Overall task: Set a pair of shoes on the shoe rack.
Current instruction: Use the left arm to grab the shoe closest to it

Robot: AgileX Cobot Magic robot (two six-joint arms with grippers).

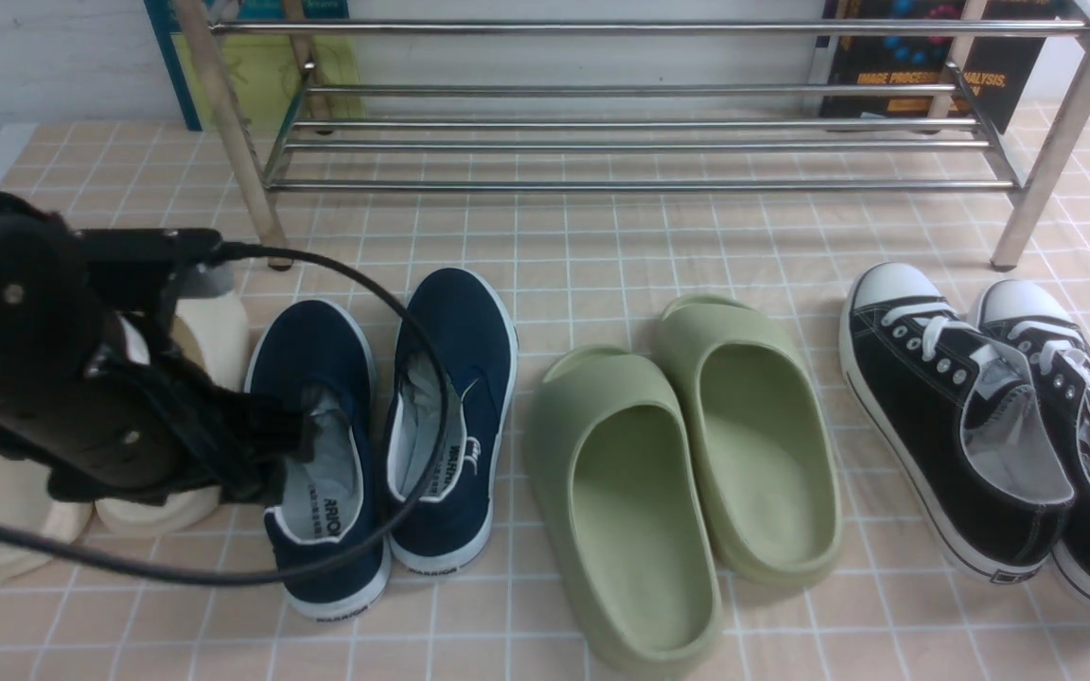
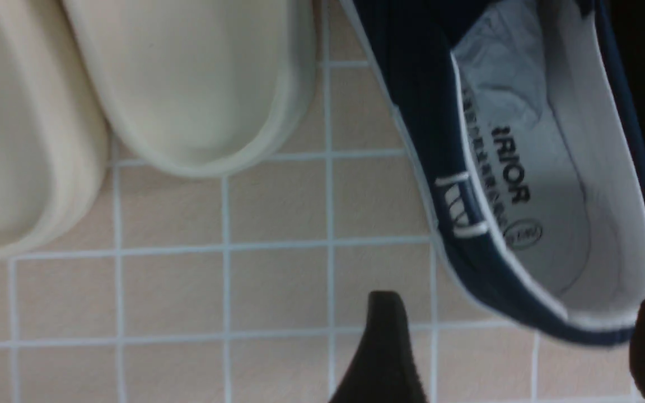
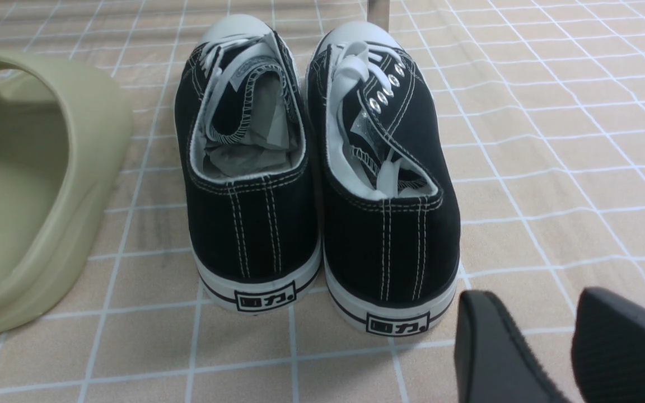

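**Two spread fingers, one soft heel: where the pick could slip**

The left navy shoe (image 1: 323, 445) and the right navy shoe (image 1: 455, 416) stand side by side on the tiled desk (image 1: 602, 274), toes toward the shoe rack (image 1: 640, 144). The rack is close behind them, and neither shoe is on it yet.

The likeliest trouble is a thin grip. The left navy shoe offers only a soft canvas heel wall. A pinch there could fold the collar and let the toe swing down, or let the shoe slide out during the lift. The right navy shoe sits just beside it, and a cream slide (image 2: 188, 84) lies near on the other side. A finger coming down off-line could shove either one. The arm's black cable (image 1: 436, 378) loops across both navy shoes in the front view and may drag on them. On the rack, the spaced bars could let a badly placed sole tip.

The left fingers (image 2: 381, 347) stand wide apart. One tip is over bare tile outside the heel and the other is at the heel's far edge. They clamp nothing, and whether they touch the shoe cannot be told. The right fingers (image 3: 490, 347), near the black sneakers (image 3: 322, 184), show a gap and hold nothing.
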